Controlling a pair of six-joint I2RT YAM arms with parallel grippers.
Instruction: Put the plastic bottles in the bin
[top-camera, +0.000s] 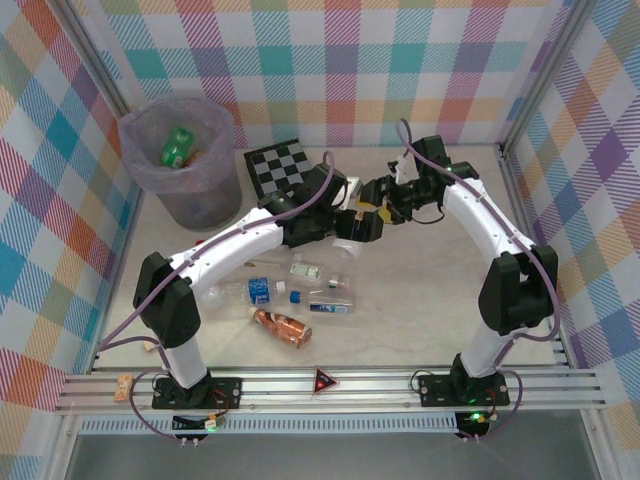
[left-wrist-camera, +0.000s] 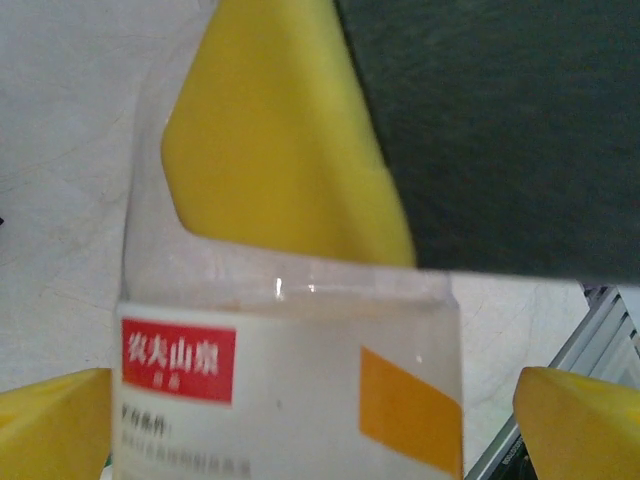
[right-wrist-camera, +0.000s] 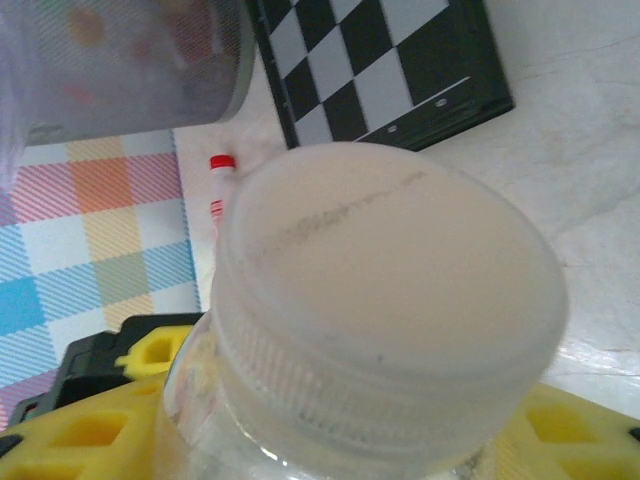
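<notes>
Pale tabletop under checked walls, and above its middle hangs one bottle, cloudy-clear with a red label, an orange patch and a wide white cap. My right claw holds it, yellow fingers set against either side just below the cap. My left claw is spread wide around the bottle's body, its yellow tips showing on both sides of it.

From above, the two claws meet nose to nose to the right of the chequered board. Nearer my bases more bottles lie on the table: a blue-labelled clear one, a second blue-labelled one, a brown-orange one and a small pale one. At the far left stands the bin, lined with a lilac bag — a green bottle already lies inside.
</notes>
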